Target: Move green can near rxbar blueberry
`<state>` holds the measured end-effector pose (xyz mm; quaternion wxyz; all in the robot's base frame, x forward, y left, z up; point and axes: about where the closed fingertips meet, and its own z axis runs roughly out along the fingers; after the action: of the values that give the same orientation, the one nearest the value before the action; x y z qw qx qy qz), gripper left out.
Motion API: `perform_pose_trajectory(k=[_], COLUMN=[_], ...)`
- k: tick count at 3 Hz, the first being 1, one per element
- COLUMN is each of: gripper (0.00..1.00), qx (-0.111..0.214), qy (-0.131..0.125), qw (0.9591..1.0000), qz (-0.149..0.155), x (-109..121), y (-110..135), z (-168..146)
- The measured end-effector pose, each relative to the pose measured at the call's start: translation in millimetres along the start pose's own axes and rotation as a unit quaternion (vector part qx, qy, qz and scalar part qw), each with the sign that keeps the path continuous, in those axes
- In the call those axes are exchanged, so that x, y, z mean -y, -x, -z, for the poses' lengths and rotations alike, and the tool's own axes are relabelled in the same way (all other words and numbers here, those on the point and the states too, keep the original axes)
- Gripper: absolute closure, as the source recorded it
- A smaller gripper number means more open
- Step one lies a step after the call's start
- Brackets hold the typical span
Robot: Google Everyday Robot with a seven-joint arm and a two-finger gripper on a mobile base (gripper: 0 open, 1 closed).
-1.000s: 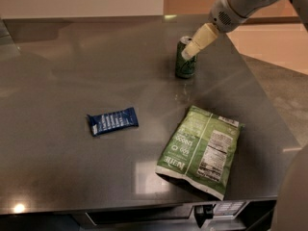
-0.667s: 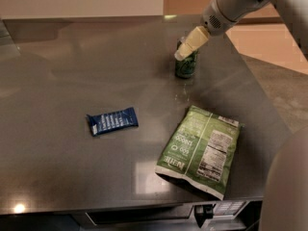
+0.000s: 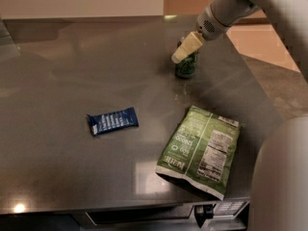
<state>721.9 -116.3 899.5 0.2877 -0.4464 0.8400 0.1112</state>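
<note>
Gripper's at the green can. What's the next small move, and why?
Probably close the gripper on the small dark-green metal can. It sits at the can's top, and the can stands upright, well apart from the flat dark-blue bar wrapper.

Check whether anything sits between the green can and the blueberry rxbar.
Nothing visible does. Bare counter runs from the green can to the rxbar blueberry at front left. The chip bag lies front right, off that line. The gripper is at the can's top.
</note>
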Motion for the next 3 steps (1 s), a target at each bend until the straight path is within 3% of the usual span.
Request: perform_pose_trajectory(k=[2,3], gripper=[0.64,0.86], qx=[-0.012,0.005], qy=[0.031,0.051], qw=[0.9994,0.9985], qz=[-0.001,0.018], x=[-15,-35], y=[0,10], z=[5,19])
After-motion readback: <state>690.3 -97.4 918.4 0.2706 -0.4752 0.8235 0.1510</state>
